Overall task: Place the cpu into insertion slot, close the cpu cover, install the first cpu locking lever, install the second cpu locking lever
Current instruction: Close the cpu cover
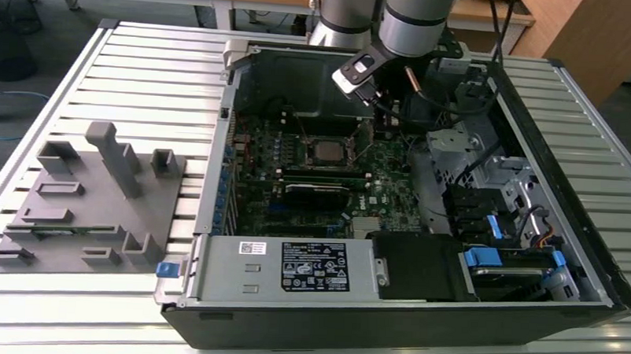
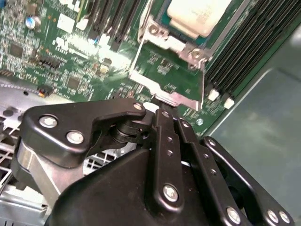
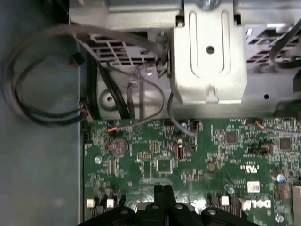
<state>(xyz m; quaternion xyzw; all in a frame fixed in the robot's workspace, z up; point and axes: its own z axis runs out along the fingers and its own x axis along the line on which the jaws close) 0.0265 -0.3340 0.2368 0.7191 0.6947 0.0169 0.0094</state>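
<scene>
Looking across the slatted table [image 1: 120, 60] in the exterior view, I saw the computer case [image 1: 394, 337] lying open with its motherboard [image 1: 384, 187] facing up. A grey fixture block [image 1: 94, 209] rested on the table to the exterior view's left of it, and the labelled power supply [image 1: 281, 266] ran along the case's near edge. The arm [image 1: 415, 19] reached down from the far side into the case, its end close above the board, just to the exterior view's right of the socket. The cpu [image 1: 325, 151] sat flat in that socket, its dull top exposed. In the second wrist view the gripper [image 2: 160, 110] had its black fingers drawn together, tips against the outer edge of the cpu cover [image 2: 143, 79]; whether they pinched that edge or merely touched it I could not tell. The cover was swung up off the socket, green board showing through its window, and the cpu [image 2: 197, 14] lay uncovered just beyond it with memory slots [image 2: 244, 52] alongside. In the first wrist view the closed fingertips [image 3: 159, 195] pointed at the motherboard. A round coin battery [image 3: 118, 147] sat near one corner, and a metal bracket [image 3: 209, 52] and loose black cables [image 3: 33, 113] lay beyond the board.
</scene>
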